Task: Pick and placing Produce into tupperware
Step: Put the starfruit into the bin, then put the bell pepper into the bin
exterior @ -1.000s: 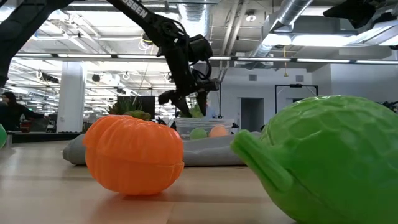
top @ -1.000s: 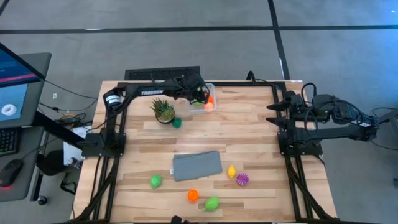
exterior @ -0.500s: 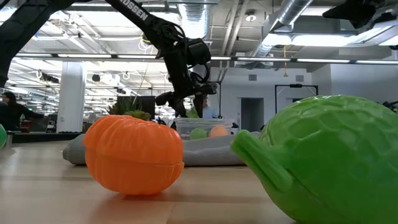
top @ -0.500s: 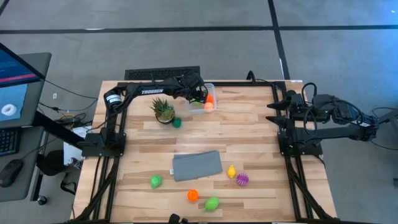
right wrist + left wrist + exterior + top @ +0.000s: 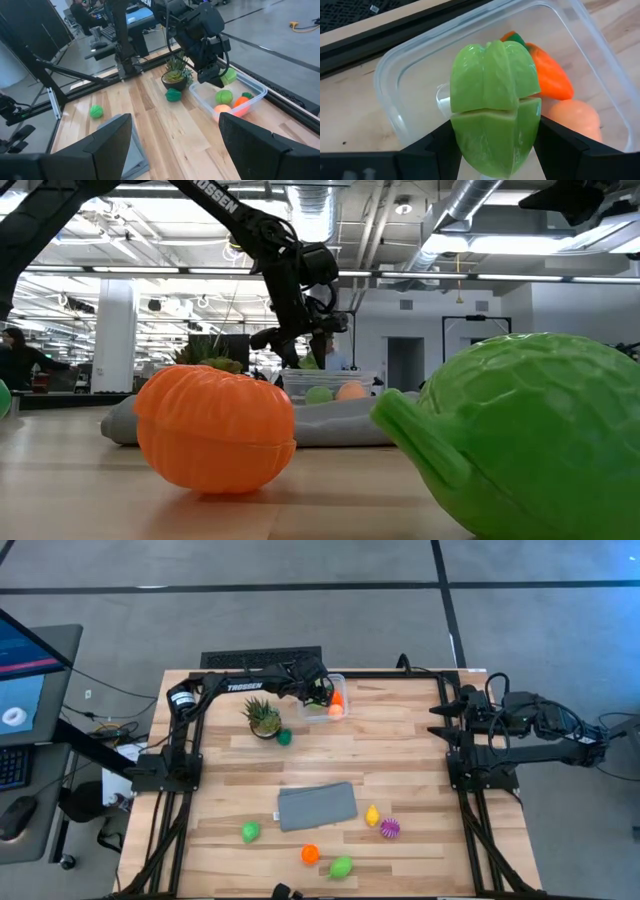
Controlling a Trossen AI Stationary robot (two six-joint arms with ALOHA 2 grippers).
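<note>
My left gripper [image 5: 318,690] is shut on a ribbed green toy pepper [image 5: 492,107] over the clear tupperware [image 5: 336,681] at the table's far edge. The tub holds an orange toy [image 5: 547,75], a peach one [image 5: 575,120] and a green ball [image 5: 223,96]. A dark green toy [image 5: 285,737] lies by the potted plant [image 5: 262,717]. Green [image 5: 250,831], orange [image 5: 310,853], green [image 5: 341,867], yellow [image 5: 372,816] and spiky purple [image 5: 390,828] toys lie near the front edge. My right gripper [image 5: 440,710] waits open at the table's right side. My left gripper pinches the green pepper between its two fingers [image 5: 440,147], on two opposite sides of its lower half [image 5: 462,137]. The fingers come from above, pointing down. The pepper is lifted clear and hangs over the tub's left part, also shown in the right wrist view [image 5: 228,76].
A flat grey cloth [image 5: 317,806] lies in the middle of the table's near half. The potted plant stands just left of the tub. The black frame rails [image 5: 400,674] run along the table's far edge and sides. Bare wood lies between the tub and the cloth.
My left gripper has stayed in place above the tub, still shut on the green pepper.
</note>
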